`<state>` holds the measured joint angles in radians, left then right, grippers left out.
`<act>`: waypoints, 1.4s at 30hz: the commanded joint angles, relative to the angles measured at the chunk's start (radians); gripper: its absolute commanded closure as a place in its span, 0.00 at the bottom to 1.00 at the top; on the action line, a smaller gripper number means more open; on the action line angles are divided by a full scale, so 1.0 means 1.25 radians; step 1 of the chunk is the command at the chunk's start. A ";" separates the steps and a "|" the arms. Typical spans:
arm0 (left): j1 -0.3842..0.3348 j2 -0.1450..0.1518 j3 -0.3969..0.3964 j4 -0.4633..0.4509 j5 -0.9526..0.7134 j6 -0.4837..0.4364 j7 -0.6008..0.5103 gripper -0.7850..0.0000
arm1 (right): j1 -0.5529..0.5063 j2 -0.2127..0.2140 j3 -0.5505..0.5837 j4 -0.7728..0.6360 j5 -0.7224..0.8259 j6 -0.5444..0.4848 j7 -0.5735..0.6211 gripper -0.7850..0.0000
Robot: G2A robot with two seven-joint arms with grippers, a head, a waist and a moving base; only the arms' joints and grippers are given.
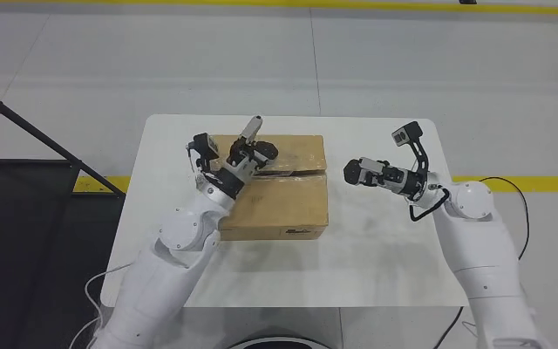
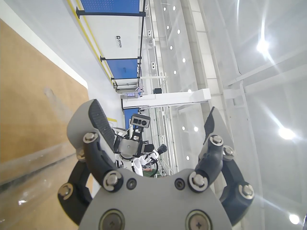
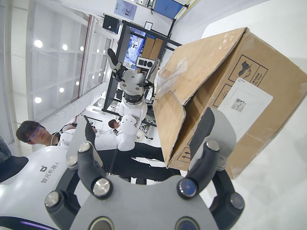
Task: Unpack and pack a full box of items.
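The cardboard box point(image 1: 292, 205) sits around the middle of the white surface point(image 1: 375, 253). We see the left gripper point(image 2: 153, 112) above the box's far left part, its fingers spread wide and empty. The right gripper point(image 3: 146, 118) hangs right of the box, apart from it, fingers likewise wide, holding nothing.

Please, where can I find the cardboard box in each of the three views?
Top view: the cardboard box in the middle of the white table.
Left wrist view: its brown face next to the left hand.
Right wrist view: the box just beyond the right hand.
Shared landmark: the open left hand above the box.
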<state>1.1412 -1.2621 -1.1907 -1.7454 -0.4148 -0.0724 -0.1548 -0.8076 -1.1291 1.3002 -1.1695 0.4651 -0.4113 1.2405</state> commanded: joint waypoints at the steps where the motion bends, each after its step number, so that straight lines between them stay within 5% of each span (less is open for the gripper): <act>1: 0.011 0.002 -0.015 -0.014 0.008 0.006 -0.008 0.00 | 0.001 0.001 0.001 0.001 0.002 -0.008 0.003 0.00; 6: 0.025 0.007 -0.024 -0.043 0.088 0.078 -0.010 0.00 | 0.000 0.004 0.006 0.005 0.013 -0.021 0.012 0.00; 15: -0.035 -0.010 0.062 0.001 0.148 0.154 0.014 0.00 | -0.014 0.013 0.028 0.016 0.031 -0.039 0.027 0.00; 31: -0.037 -0.027 0.097 -0.004 0.174 0.163 0.030 0.00 | -0.022 0.022 0.032 0.028 0.053 -0.051 0.040 0.00; 42: -0.093 -0.055 0.176 0.060 0.180 0.139 0.040 0.00 | -0.038 0.030 0.043 0.037 0.066 -0.066 0.050 0.00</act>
<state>1.0313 -1.3276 -0.9812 -1.6774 -0.1891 0.1023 -0.1052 -0.8539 -1.0927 1.3531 -1.1239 0.5468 -0.4925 1.3026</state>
